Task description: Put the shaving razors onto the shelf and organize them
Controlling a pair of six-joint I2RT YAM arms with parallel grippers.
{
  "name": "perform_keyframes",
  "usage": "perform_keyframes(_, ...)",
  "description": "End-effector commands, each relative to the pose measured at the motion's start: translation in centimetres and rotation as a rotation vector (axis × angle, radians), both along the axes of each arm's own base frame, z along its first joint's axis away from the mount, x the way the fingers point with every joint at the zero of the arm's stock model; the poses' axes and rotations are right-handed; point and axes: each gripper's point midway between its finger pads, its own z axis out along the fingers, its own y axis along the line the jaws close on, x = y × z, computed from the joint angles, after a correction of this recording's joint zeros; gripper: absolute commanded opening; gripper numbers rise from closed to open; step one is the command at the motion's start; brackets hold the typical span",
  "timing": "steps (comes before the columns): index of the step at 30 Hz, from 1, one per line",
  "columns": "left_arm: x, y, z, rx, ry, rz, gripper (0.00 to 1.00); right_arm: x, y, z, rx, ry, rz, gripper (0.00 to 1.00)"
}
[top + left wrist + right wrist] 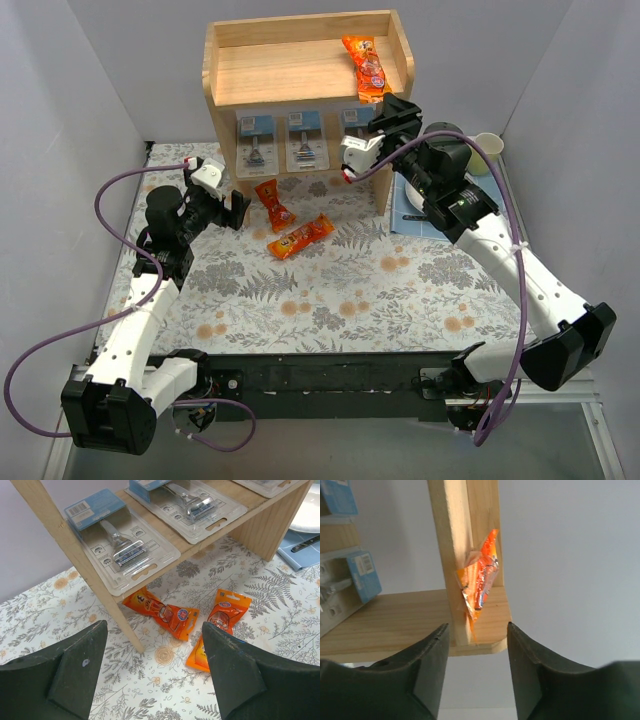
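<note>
On the floral tablecloth (330, 290), the left gripper (155, 672) hovers with its fingers spread and nothing between them. Two orange snack packets (162, 612) (220, 625) lie on the cloth just ahead of it, near the front of the shelf (290, 75).

On the lower tier of the light-wood unit, the shaving razors (305, 142) lie flat in a row. They are clear blister packs, each with a blue barcoded card at the back and a shiny silver razor under the plastic. The left pack (122, 547) reaches the tier's front edge, the middle pack (190, 502) lies just beside it, and the right pack (270, 484) is cut off at the edge of the left wrist view.

The right gripper (477, 665), fingers also apart and empty, sits by the shelf's right side panel. A third orange packet (366, 68) rests on the rimmed top against that panel.
</note>
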Motion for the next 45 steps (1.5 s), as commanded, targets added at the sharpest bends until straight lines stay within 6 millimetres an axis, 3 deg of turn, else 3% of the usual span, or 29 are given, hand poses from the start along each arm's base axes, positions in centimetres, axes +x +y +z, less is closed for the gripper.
perform_keyframes(1, -0.2, -0.2, 0.4, -0.004, -0.013, -0.010, 0.75, -1.4, 0.5, 1.1, 0.099, 0.026, 0.080, 0.35)
perform_keyframes(3, -0.3, -0.1, 0.3, 0.001, -0.012, -0.006, 0.74, -1.4, 0.7, 1.1, 0.124, 0.077, 0.089, 0.02)
perform_keyframes(7, -0.4, -0.1, 0.2, 0.003, -0.010, -0.004, 0.73, -1.3, 1.5, 0.9, 0.130, 0.112, 0.136, 0.01)
perform_keyframes(18, -0.3, -0.1, -0.5, 0.005, 0.008, -0.007, 0.74, 2.0, 1.1, 0.3, 0.105, 0.084, 0.081, 0.01)
perform_keyframes(26, -0.7, 0.0, -1.2, 0.011, 0.021, -0.007, 0.75, 4.4, 0.8, 1.8, 0.110, 0.042, 0.070, 0.01)
perform_keyframes(32, -0.9, -0.1, -2.0, 0.010, 0.040, -0.012, 0.75, 5.3, 1.0, 1.6, 0.101, 0.051, 0.075, 0.01)
perform_keyframes(34, -1.0, -0.2, -2.2, 0.007, 0.046, -0.015, 0.75, 5.1, 1.1, 1.9, 0.108, 0.048, 0.085, 0.01)
perform_keyframes(37, -1.0, -0.2, -2.4, 0.006, 0.050, -0.015, 0.75, 4.3, 1.5, 0.0, 0.086, 0.129, 0.122, 0.01)
perform_keyframes(41, -1.1, 0.0, -3.0, 0.008, 0.062, -0.007, 0.75, 1.6, 2.0, -1.4, 0.187, 0.261, 0.204, 0.01)
perform_keyframes(42, -1.1, -0.1, -3.2, 0.008, 0.068, -0.008, 0.75, 0.8, 2.3, -2.4, 0.188, 0.305, 0.235, 0.02)
perform_keyframes(43, -1.3, -0.3, -3.5, 0.007, 0.076, -0.022, 0.77, -0.5, 3.3, -3.3, 0.178, 0.345, 0.308, 0.11)
perform_keyframes(44, -1.6, -0.4, -3.8, 0.006, 0.087, -0.031, 0.77, -1.8, 3.5, -5.4, 0.167, 0.400, 0.336, 0.22)
perform_keyframes(45, -1.8, -0.5, -4.2, 0.006, 0.098, -0.040, 0.77, -2.7, 3.8, -6.4, 0.196, 0.448, 0.362, 0.40)
